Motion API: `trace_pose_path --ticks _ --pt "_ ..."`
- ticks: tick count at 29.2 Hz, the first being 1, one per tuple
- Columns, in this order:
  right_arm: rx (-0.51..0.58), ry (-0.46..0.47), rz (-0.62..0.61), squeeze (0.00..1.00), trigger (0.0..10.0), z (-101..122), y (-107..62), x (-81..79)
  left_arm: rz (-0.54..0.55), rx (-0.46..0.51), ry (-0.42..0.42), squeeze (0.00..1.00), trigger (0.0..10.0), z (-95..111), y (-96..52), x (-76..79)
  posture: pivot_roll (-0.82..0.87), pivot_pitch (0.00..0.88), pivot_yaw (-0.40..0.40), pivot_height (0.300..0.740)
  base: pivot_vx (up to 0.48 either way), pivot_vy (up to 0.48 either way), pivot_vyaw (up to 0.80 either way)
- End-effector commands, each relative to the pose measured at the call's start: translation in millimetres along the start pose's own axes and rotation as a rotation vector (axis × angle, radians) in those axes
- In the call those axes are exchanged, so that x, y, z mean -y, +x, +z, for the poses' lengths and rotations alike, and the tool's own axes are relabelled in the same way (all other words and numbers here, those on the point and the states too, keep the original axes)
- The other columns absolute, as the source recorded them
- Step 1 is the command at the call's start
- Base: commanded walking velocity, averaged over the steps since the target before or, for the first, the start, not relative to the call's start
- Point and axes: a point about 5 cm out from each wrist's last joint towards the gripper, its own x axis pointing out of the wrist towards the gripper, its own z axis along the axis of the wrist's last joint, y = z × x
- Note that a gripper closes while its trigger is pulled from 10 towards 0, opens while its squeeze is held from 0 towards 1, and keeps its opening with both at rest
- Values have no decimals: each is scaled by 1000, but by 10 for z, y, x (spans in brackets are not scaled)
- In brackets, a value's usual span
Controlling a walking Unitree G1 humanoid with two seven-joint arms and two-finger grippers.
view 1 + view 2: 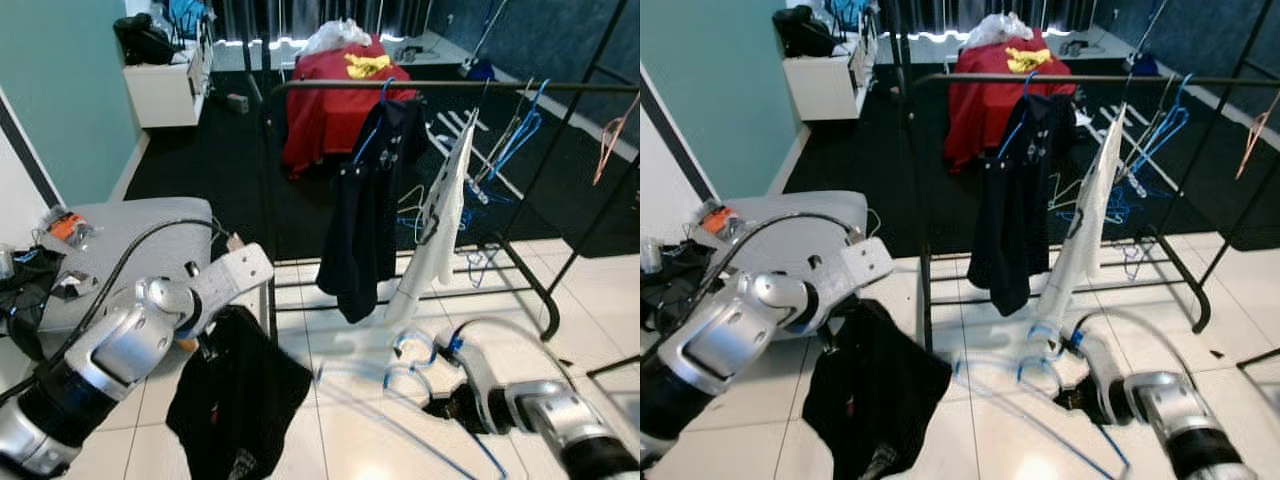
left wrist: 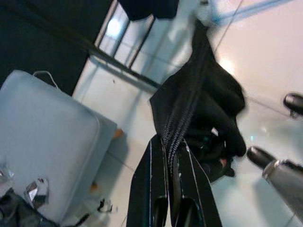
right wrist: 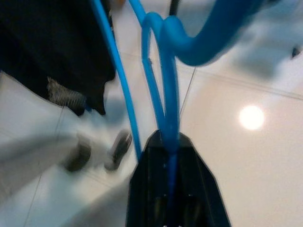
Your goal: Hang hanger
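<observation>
My right tool [image 3: 173,142] is clenched on the blue hanger [image 1: 400,372] low over the floor, the rail [image 1: 440,87] up ahead; my left tool [image 2: 173,149] grips a black garment [image 1: 240,400].

Head stereo pair downward toward rack [image 1: 430,87]; wrist views close along tools.

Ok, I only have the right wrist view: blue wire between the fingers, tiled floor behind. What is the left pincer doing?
Observer: The left pincer is shut on a black garment that hangs from it over the tiles.
Operator: Where is the rail from here?
Observer: The black rail runs across ahead, above both arms.
Operator: Anything on it?
Observer: A dark garment and a white garment hang there on hangers.
</observation>
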Motion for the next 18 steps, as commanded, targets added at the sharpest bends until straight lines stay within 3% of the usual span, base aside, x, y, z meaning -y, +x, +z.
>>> trace_pose_path --ticks 1,2,3,4,5,7,10,11,12,13,14,15,18 --pt "-7 80 -94 0 10000 -110 -33 109 35 23 -1 0 10000 52 -92 -98 16 39 -23 740 0 0 0" --pt "103 209 -76 0 10000 3 -1 75 30 43 -9 0 10000 81 -115 -97 18 39 -22 740 0 0 0" --pt "103 209 -76 0 10000 3 -1 75 30 43 -9 0 10000 81 -115 -97 18 39 -22 740 0 0 0" --pt "218 362 -30 0 10000 131 41 16 26 69 -16 0 10000 111 -126 -89 18 39 -20 740 0 0 0" --pt "218 362 -30 0 10000 131 41 16 26 69 -16 0 10000 111 -126 -89 18 39 -20 740 0 0 0" --pt "363 621 144 0 10000 348 147 -187 34 160 -17 0 10000 216 -113 -52 19 41 -19 740 0 0 0" --pt "390 683 198 0 10000 405 180 -254 42 194 -12 0 10000 257 -109 -40 18 41 -19 740 0 0 0" --pt "423 765 253 0 10000 468 217 -325 51 256 23 0 10000 332 -108 -13 18 41 -19 740 0 0 0" --pt "423 765 253 0 10000 468 217 -325 51 256 23 0 10000 332 -108 -13 18 41 -19 740 0 0 0" --pt "470 871 297 0 10000 548 253 -381 56 327 66 0 10000 422 -117 31 18 41 -19 740 0 0 0" --pt "470 871 297 0 10000 548 253 -381 56 327 66 0 10000 422 -117 31 18 41 -19 740 0 0 0" --pt "513 970 341 0 10000 627 282 -436 52 386 102 0 10000 497 -127 87 26 45 -21 740 0 0 0" --pt "551 1053 373 0 10000 707 304 -486 49 420 119 0 10000 539 -132 136 27 46 -18 740 0 0 0"
